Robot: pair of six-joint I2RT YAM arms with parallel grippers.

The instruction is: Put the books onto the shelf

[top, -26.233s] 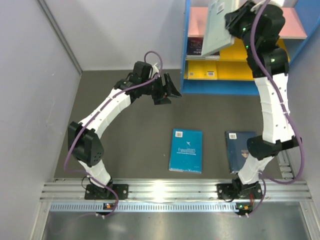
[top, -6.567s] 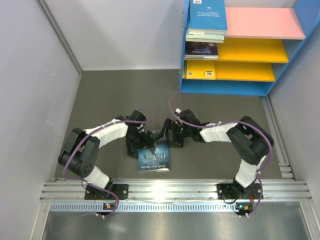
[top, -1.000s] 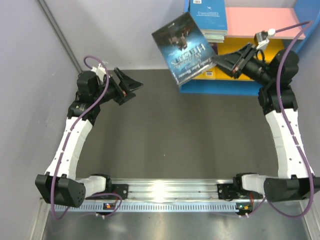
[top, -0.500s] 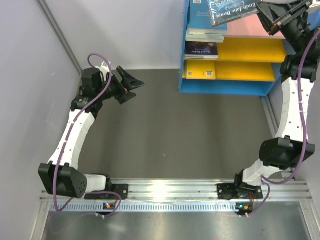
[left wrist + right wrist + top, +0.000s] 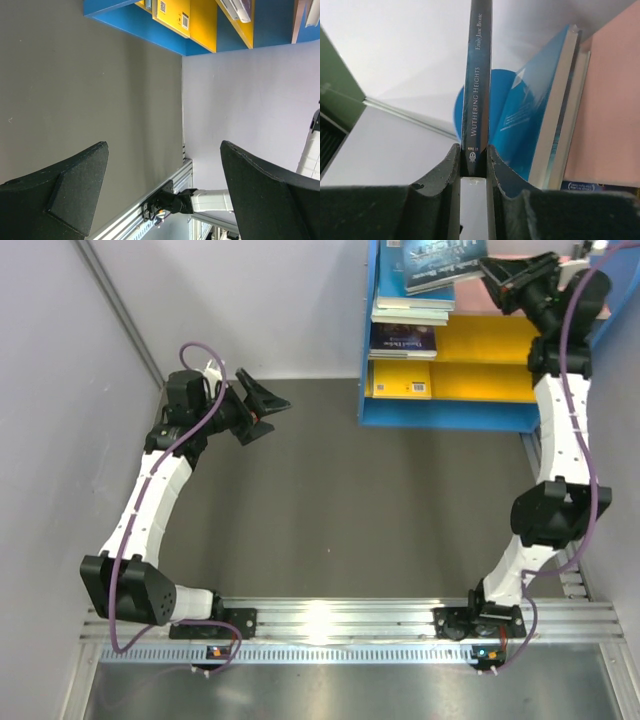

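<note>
Now: placing step | right gripper (image 5: 473, 155) clamps navy book (image 5: 477, 75) over stack (image 5: 410, 310) atop shelf (image 5: 545, 285) | left gripper (image 5: 268, 412) gapes, idle | next: lower flat, release.

White-shelled arms (image 5: 150, 502), black joints (image 5: 545, 515), looping purple cables (image 5: 598, 502), black wedge-fingered left hand (image 5: 268, 412)

Dark grey tabletop (image 5: 330, 510), matte, couple of tiny pale specks on it. Slotted aluminium rail (image 5: 340, 618) right along the tabletop's near edge, with a bright glare spot around the middle. Shiny steel sheet (image 5: 340, 690) just past that rail, away from the tabletop. Plain pale walls hugging the tabletop: left wall (image 5: 60, 440), back wall (image 5: 250, 300), right wall (image 5: 610, 470). Thin metal strip (image 5: 120, 315) climbing from the tabletop's far-left corner. Grooved track (image 5: 532, 455) along the tabletop's right edge.
</note>
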